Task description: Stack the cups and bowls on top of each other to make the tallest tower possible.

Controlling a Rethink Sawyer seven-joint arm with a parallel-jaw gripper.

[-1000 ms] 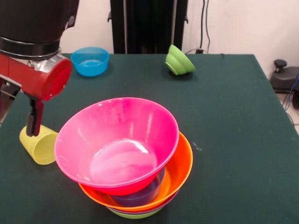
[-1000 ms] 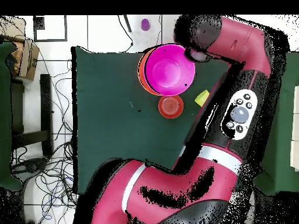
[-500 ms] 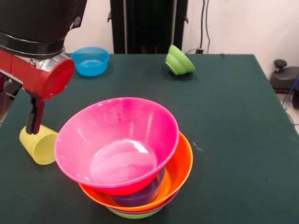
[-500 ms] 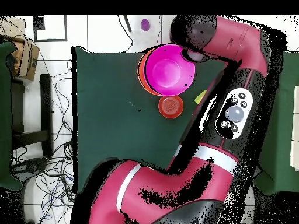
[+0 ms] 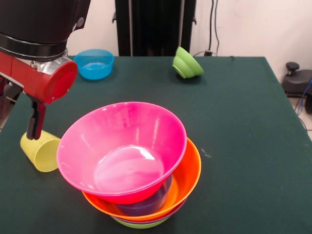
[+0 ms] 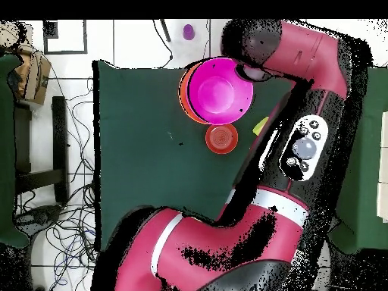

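At the tabletop's [image 5: 243, 126] left edge in the front view, the gripper [image 5: 35, 122] hangs from the red and black arm [image 5: 41, 48], a dark finger hanging well above the height of the yellow cup [image 5: 41, 150]. That cup lies on its side directly below the gripper, its open mouth facing the camera. The gripper is open and has no hold on the cup, though the overhead view hides it under the arm [image 6: 303, 83].

Just to the gripper's right in the front view stands the tower [image 5: 131, 165]: a big pink bowl [image 5: 122, 148] tilted on top, a wide orange bowl [image 5: 187, 178] under it, a dark purple one [image 5: 146, 204] showing through between them, and a lime-green bowl [image 5: 139, 224] lowest.

Well beyond the gripper, near the far edge, a small blue bowl [image 5: 95, 63] sits upright, and farther right a second lime-green bowl [image 5: 186, 63] rests tipped on its side.

From overhead, a red-orange bowl [image 6: 221, 139] sits just beside the tower [image 6: 216, 91], with a sliver of the yellow cup [image 6: 260, 125] showing next to the arm.
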